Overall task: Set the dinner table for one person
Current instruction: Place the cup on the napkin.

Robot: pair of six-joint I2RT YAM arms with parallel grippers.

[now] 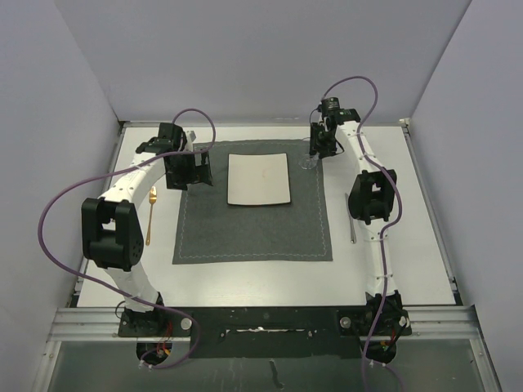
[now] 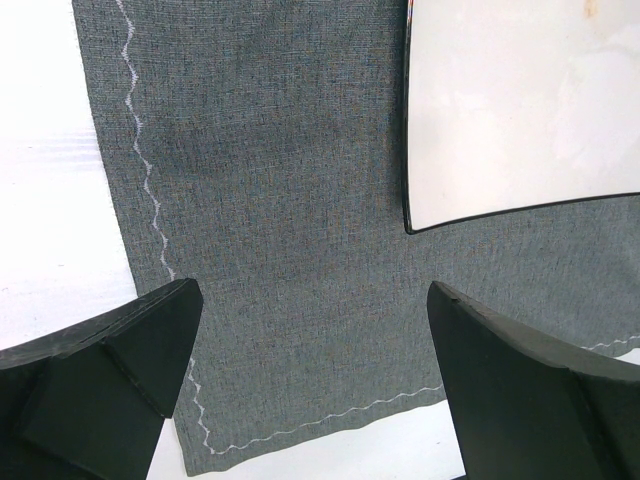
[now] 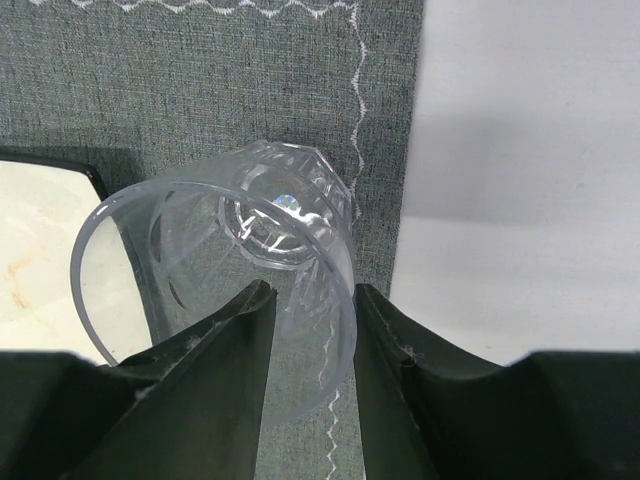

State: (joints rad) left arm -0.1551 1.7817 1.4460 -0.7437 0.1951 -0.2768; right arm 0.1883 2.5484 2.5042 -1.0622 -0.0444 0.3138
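The white dinner table (image 1: 409,204) carries a dark grey placemat (image 1: 253,233) with a white square plate (image 1: 259,179) on its far half. My right gripper (image 1: 321,145) is opening around the wall of a clear glass (image 3: 250,260), one finger inside the rim and one outside, at the mat's far right corner. The glass (image 1: 309,161) stands just right of the plate. My left gripper (image 2: 312,290) is open and empty above the mat's far left corner, with the plate (image 2: 520,100) off to one side. In the top view the left gripper (image 1: 186,173) is left of the plate.
A gold spoon (image 1: 151,214) lies on the table left of the placemat. A thin silver utensil (image 1: 352,224) lies right of the mat, partly under the right arm. Grey walls close in the table on three sides.
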